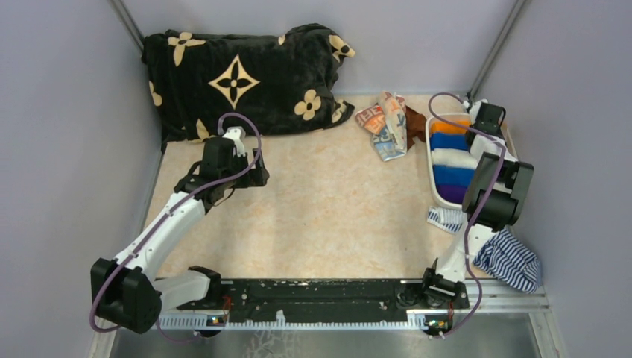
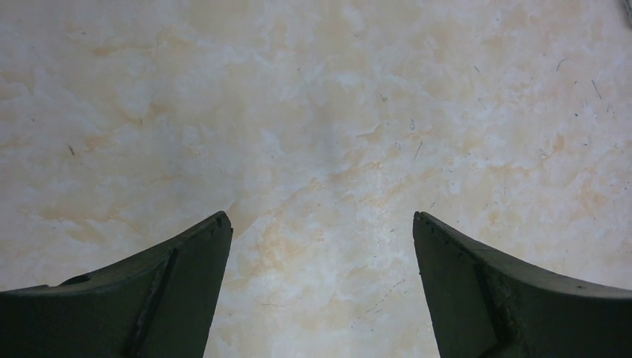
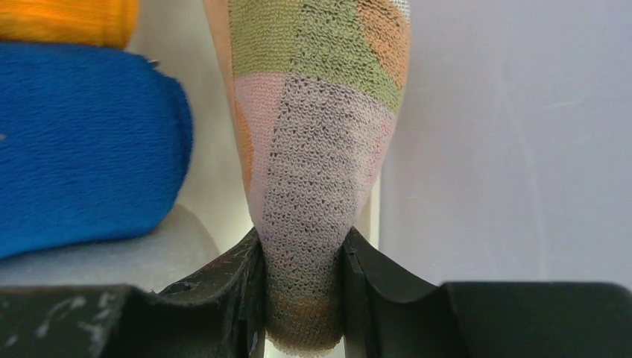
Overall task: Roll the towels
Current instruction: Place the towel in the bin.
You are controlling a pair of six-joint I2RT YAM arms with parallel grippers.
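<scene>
My right gripper point(image 3: 303, 253) is shut on a soft printed towel point(image 3: 320, 142) with pink, green and orange patches, which stands up between the fingers beside the grey wall. To its left, a blue roll point(image 3: 82, 142) and an orange roll point(image 3: 67, 19) lie in the white tray point(image 3: 205, 171). In the top view that tray point(image 1: 430, 160) holds several coloured rolls, and loose printed towels point(image 1: 387, 119) and a brown one point(image 1: 414, 118) lie beside it. My left gripper point(image 2: 320, 224) hangs wide open over bare marbled tabletop, holding nothing.
A big black blanket with beige flowers point(image 1: 238, 78) fills the back left, just beyond my left gripper point(image 1: 250, 173). A navy-and-white striped cloth point(image 1: 508, 259) lies at the near right, a small striped piece point(image 1: 445, 218) by the tray. Grey walls close both sides.
</scene>
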